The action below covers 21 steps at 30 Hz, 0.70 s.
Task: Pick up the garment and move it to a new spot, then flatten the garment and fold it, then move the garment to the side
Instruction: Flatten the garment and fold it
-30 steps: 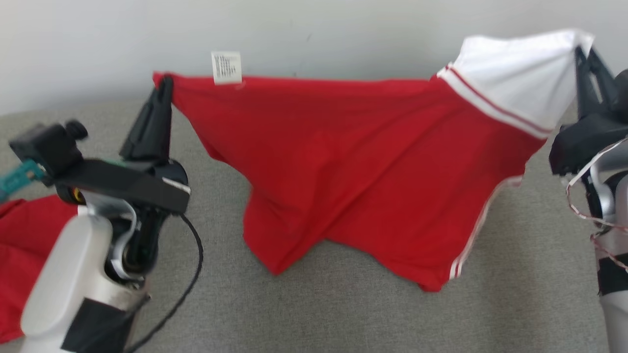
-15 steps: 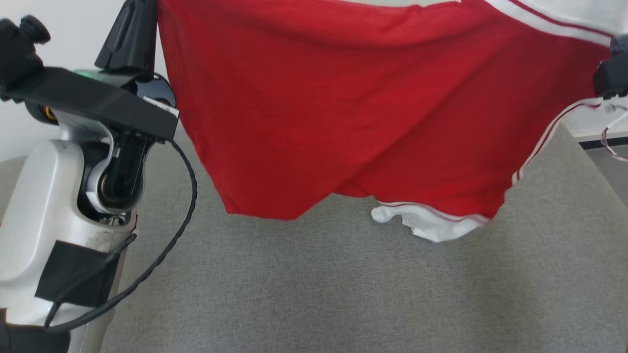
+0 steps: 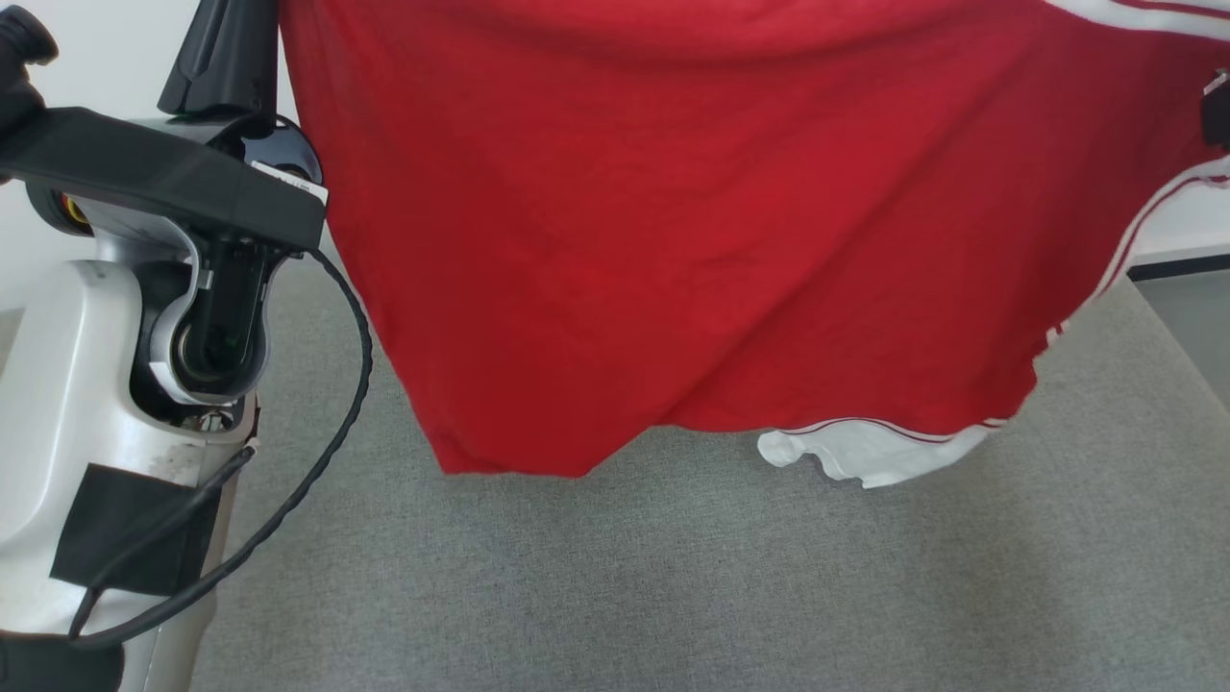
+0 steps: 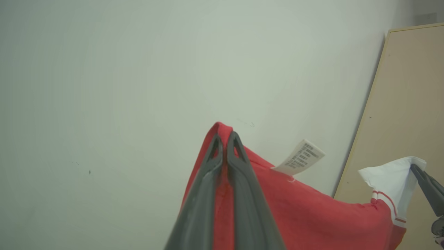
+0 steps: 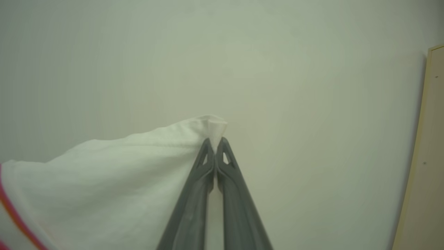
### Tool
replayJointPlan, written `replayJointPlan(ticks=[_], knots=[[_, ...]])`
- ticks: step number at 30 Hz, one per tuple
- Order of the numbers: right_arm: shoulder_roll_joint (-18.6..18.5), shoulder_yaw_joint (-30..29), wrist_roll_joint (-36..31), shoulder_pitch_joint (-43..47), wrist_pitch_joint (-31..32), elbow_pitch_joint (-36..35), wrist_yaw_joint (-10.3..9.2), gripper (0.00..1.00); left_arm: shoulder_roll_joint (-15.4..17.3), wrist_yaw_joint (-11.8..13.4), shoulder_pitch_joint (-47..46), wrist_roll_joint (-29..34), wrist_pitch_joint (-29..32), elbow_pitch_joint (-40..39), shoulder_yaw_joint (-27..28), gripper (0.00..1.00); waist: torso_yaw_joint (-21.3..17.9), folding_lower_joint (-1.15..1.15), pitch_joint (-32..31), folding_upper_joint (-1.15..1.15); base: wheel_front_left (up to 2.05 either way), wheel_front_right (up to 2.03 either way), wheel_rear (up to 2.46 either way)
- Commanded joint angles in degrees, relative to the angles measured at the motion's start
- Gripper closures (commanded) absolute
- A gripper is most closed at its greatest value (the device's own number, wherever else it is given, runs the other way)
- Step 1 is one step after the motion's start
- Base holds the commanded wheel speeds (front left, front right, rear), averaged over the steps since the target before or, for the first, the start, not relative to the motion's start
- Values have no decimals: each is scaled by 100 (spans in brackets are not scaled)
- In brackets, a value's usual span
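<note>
Though its tag [image 4: 299, 158] is unreadable, garment [image 3: 673, 221] pinched tight in left gripper [image 4: 224, 137] and right gripper [image 5: 215, 144].

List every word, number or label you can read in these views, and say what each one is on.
Tag sewn to the top edge of the garment: rows of dark print, too small to read.
Sticker on the left arm: print too blurred to read.
No other text shows, so nothing can be quoted.
</note>
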Motion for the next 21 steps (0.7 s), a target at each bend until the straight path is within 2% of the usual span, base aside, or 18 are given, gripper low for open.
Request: replayJointPlan(ticks=[1, 9, 16, 21], knots=[[-33, 0, 58, -91, 16, -21, -15, 100, 6, 14, -12, -30, 24, -22, 13, 100, 2, 0, 50, 0, 0, 0, 0], [-69, 342, 362, -415, 85, 201, -15, 100, -21, 145, -269, -65, 214, 200, -40, 100, -54, 0, 315, 0, 0, 0, 0], [19, 791, 738, -1026, 18, 933, -15, 100, -102, 241, -704, -60, 160, 623, 27, 100, -123, 0, 767, 0, 0, 0, 0], [167, 1033, 690, -1504, -212, 1499, -15, 100, -139, 275, -1042, 30, -122, 945, 140, 100, -156, 0, 1052, 0, 0, 0, 0]])
